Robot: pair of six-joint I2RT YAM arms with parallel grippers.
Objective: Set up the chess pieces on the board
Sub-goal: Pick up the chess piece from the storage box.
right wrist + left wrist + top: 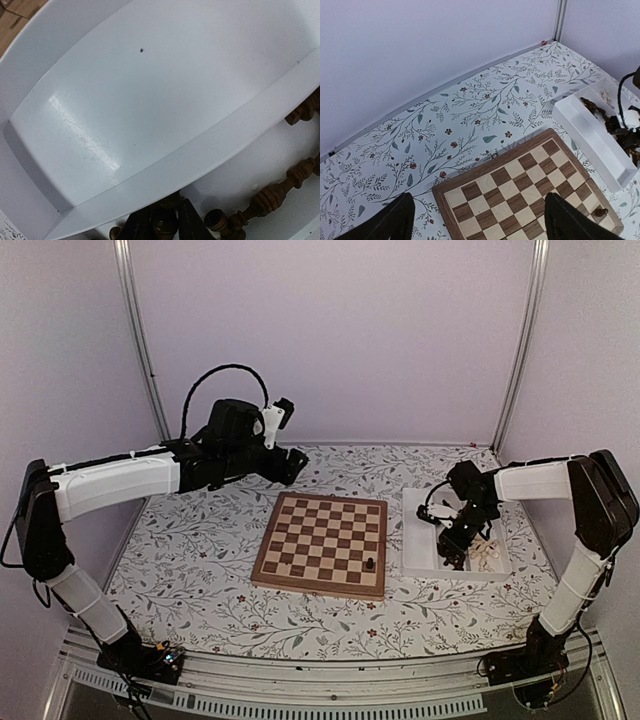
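The wooden chessboard lies mid-table with one dark piece near its front right corner. My right gripper is down in the white tray. In the right wrist view the gripper has its fingers closed around a dark brown piece just below the tray's divider wall. More dark pieces lie beside it. My left gripper hangs open and empty above the table behind the board's far left corner. In the left wrist view its fingers straddle the board.
Cream pieces lie in the tray's right compartment. The tray's left compartment is bare white. Floral cloth covers the table. Enclosure walls and metal posts stand close behind.
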